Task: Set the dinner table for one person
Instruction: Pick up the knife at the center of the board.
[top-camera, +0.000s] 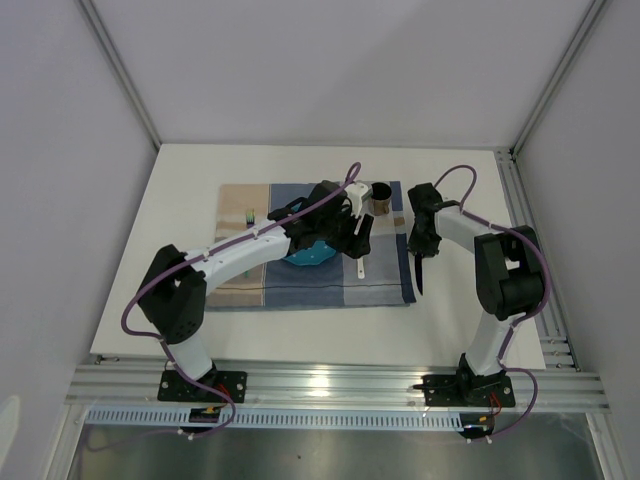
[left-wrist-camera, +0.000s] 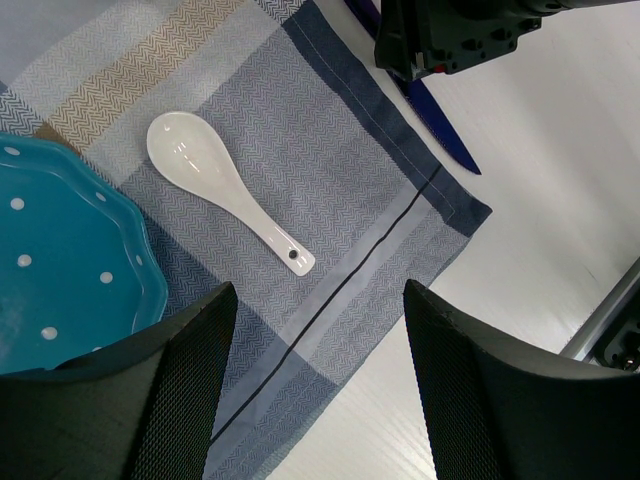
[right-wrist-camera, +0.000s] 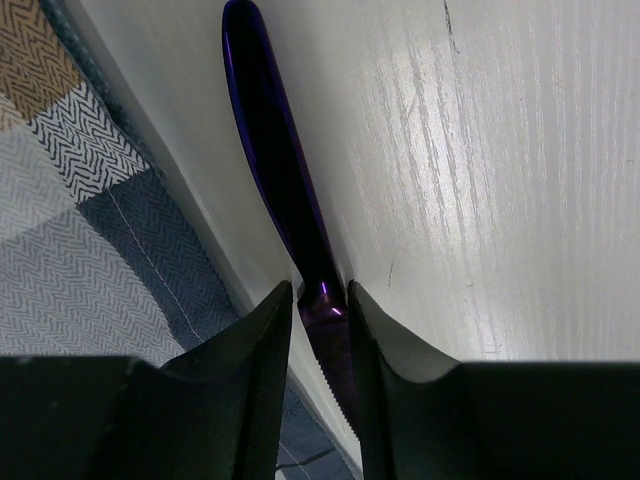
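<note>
White matte table (top-camera: 190, 180) with silver rails keeps open room right of the blue-and-beige checked cloth placemat (right-wrist-camera: 90, 250), where our right end effector (right-wrist-camera: 320, 300) is closing around a dark purple knife (right-wrist-camera: 275, 170). Our left end effector (left-wrist-camera: 318, 330) hangs wide above a white ceramic spoon (left-wrist-camera: 215, 180) near a teal dotted plate (left-wrist-camera: 60, 260).

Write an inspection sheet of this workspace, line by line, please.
Surface: large white matte tabletop carrying a blue-and-beige checked cloth placemat.
Job's things: teal dotted plate and white ceramic spoon on the placemat; dark purple knife along its right edge; dark cup at its far edge.
Clutter: small green item on the placemat, too small to identify.
Grippers: left pincer open over the placemat near the spoon; right pincer closing around the knife.
Cables: purple cables loop along both arms.
Surroundings: silver aluminium rails, plain white walls.
</note>
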